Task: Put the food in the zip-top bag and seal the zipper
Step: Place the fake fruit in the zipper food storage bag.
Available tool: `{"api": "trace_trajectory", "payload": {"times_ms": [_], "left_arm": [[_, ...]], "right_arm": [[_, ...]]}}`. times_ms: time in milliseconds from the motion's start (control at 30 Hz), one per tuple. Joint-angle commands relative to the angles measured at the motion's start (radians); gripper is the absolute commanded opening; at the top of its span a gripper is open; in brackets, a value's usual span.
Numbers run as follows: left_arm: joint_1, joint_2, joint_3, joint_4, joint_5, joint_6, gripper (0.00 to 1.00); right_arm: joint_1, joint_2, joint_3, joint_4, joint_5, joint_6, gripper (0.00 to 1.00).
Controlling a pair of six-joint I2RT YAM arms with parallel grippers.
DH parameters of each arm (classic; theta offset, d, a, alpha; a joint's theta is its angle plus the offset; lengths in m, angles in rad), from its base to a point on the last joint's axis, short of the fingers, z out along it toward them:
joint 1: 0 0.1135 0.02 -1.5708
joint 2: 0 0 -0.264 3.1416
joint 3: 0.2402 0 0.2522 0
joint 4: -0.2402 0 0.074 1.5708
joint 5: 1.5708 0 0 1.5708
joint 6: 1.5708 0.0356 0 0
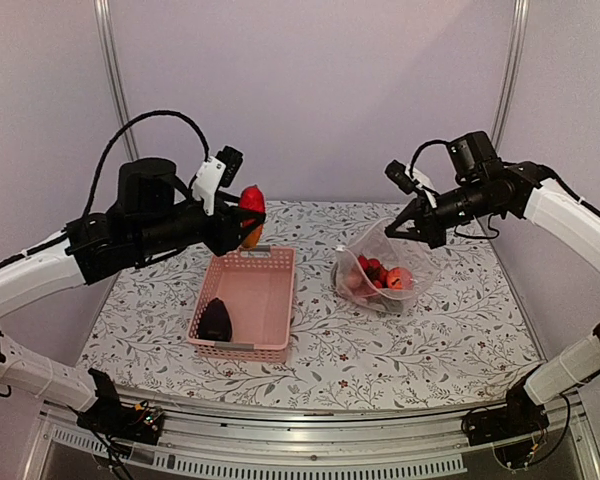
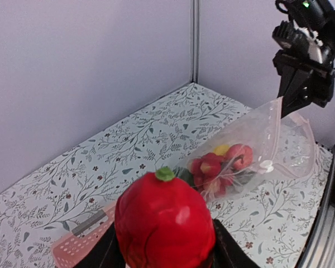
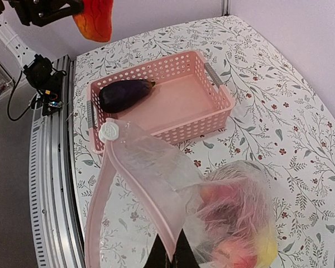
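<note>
Left tool (image 1: 246, 220) grips red fruit (image 2: 164, 223) in open air; right tool (image 1: 408, 228) pinches bag (image 3: 151, 173) rim.

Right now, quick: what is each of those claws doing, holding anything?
Left gripper: closed on a red fruit.
Right gripper: shut on the zip-top bag at its mouth edge.

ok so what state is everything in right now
clear plastic zip-top bag: mouth open, unsealed, edge pinched by right pincer
red plastic fruit: gripped aloft in left pincer
dark purple plastic eggplant: lying in pink plastic lattice basket
red and yellow plastic fruits: inside the bag
</note>
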Motion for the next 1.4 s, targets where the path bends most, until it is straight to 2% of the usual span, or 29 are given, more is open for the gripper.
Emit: {"api": "trace_trajectory", "payload": {"times_ms": [0,267,400,567,767,1000,1067,1267,1367], "left_arm": [[-0.098,-0.025,-0.080,0.346,0.086,0.014,0.39],[-0.356,0.067,-0.028,0.551,0.054,0.204,0.39],[-0.446,0.186,0.068,0.568,0.052,0.307,0.40],[-0.470,0.358,0.188,0.563,0.022,0.408,0.41],[-0.470,0.509,0.300,0.537,-0.090,0.529,0.42],[-0.453,0.581,0.338,0.511,-0.136,0.522,0.43],[-0.450,0.593,0.346,0.498,-0.152,0.499,0.48],[-0.465,0.613,0.402,0.429,-0.215,0.448,0.77],[-0.487,0.610,0.442,0.389,-0.227,0.445,0.80]], "right_arm": [[0.032,0.031,0.089,-0.111,0.030,0.013,0.00],[0.070,0.065,0.155,-0.195,0.049,0.026,0.00],[0.072,0.084,0.197,-0.229,0.022,0.029,0.00],[0.074,0.116,0.281,-0.296,-0.031,0.032,0.00],[0.074,0.119,0.315,-0.329,-0.042,0.037,0.00],[0.074,0.097,0.300,-0.326,-0.038,0.036,0.00],[0.074,0.094,0.296,-0.320,-0.039,0.036,0.00],[0.074,0.098,0.289,-0.306,-0.028,0.048,0.00],[0.074,0.105,0.290,-0.303,-0.023,0.053,0.00]]}}
